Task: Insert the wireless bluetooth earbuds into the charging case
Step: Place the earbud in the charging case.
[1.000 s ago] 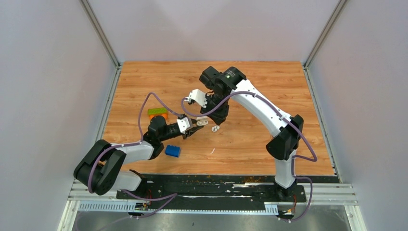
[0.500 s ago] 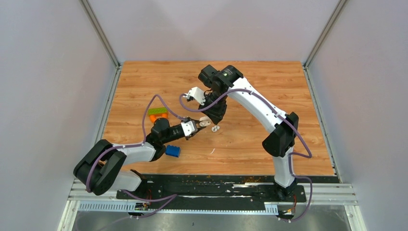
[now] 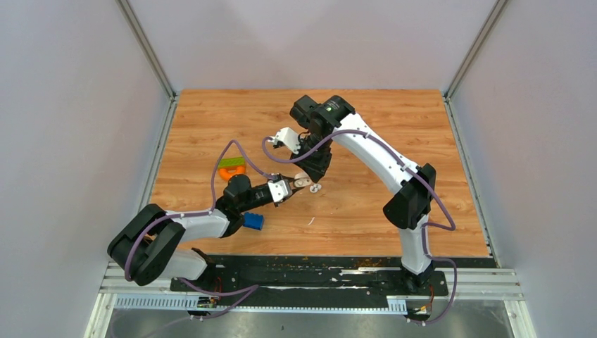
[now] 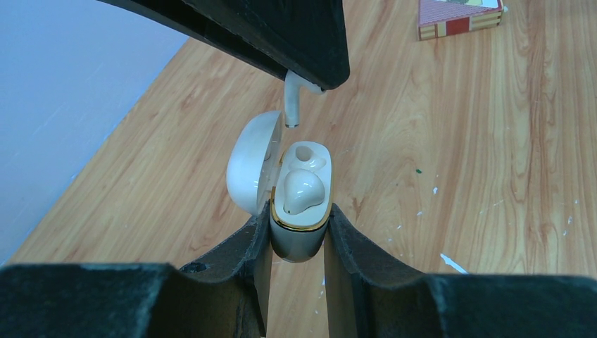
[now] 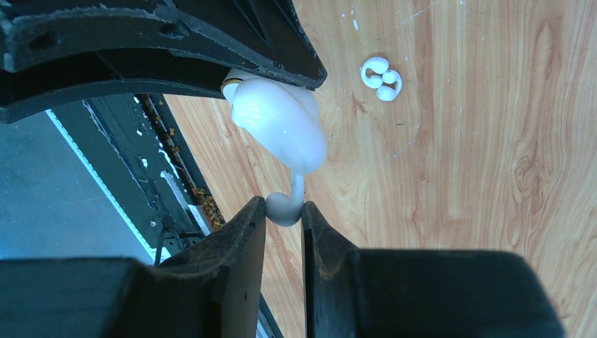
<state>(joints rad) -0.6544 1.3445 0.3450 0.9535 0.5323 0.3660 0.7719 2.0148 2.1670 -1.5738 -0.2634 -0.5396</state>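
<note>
Looking down from above, the left tool (image 3: 294, 184) is stretching out over the middle of the wooden bench (image 3: 394, 120), and the right tool (image 3: 308, 175) is pointing down at it from the far side. The white charging case (image 3: 301, 181) is sitting between the two tool tips, up off the bench. A small white thing (image 3: 315, 188) is lying on the bench just beside them, too tiny here to tell what it is. A blue toy brick (image 3: 253, 221) is lying near the left arm, and a green and orange brick (image 3: 231, 167) is lying farther back on the left. In the left wrist view, the left tool is squeezing the sides of the charging case between its two fingers (image 4: 239, 253). The case is standing upright with its lid (image 4: 250, 165) swung out to the left. The seated earbud (image 4: 303, 191) is resting in the near hole, and the far hole (image 4: 307, 155) is showing its hollow. The stemmed earbud (image 4: 292, 105) is hanging from the right tool just above the far hole, with its stem pointing down beside the lid's edge. I cannot tell if it is touching. A little red and white box (image 4: 461, 15) is lying well apart on the bench. In the right wrist view, the right tool is pinching the round head of the stemmed earbud between its fingertips. The stem is pointing away toward the white case. The small white thing is looking like a clump of three round bits.
</note>
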